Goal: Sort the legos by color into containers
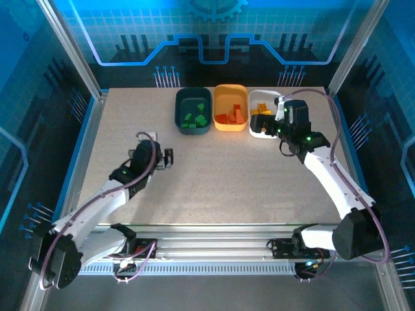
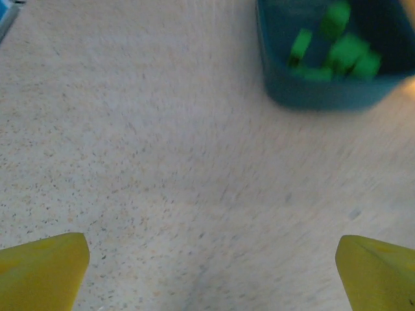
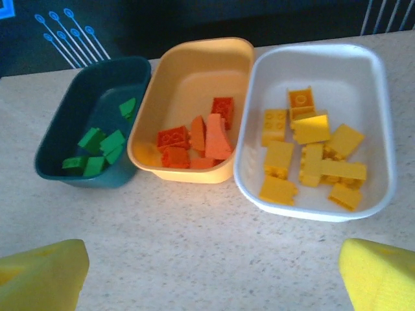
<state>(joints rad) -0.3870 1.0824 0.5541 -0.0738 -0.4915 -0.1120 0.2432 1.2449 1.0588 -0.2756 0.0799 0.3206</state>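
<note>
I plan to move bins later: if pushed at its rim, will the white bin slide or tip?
It would probably slide: the white bin looks low and wide. It seems thin, light plastic, so the loose yellow bricks inside may shift.

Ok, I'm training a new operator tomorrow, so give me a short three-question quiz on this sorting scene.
1. True or false: the yellow-orange bricks lie in the white bin.
2. What colour are the bricks in the dark teal bin? A) red-orange B) green C) yellow-orange
3. Fill in: the right gripper is ___ (open or shut).
Key: 1 true; 2 B; 3 open.
</note>
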